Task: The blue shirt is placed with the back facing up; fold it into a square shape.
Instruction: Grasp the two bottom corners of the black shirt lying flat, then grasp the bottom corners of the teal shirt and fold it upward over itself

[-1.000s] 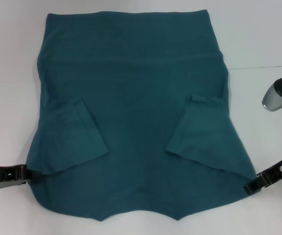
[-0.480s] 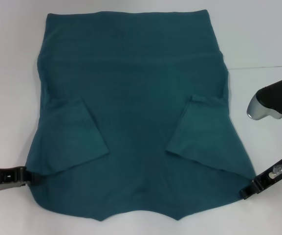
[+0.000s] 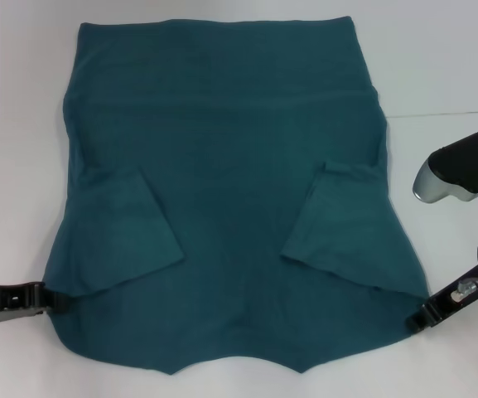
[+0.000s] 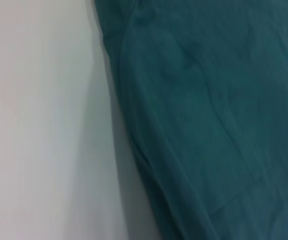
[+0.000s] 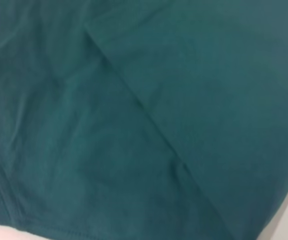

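Both sleeves are lying folded inward on the blue shirt, leaving the lengthwise folds, while the left hand and right hand are sitting at its near corners, grip unclear.

Matt, soft knit cloth of the blue shirt (faintly creased) on a smooth white table
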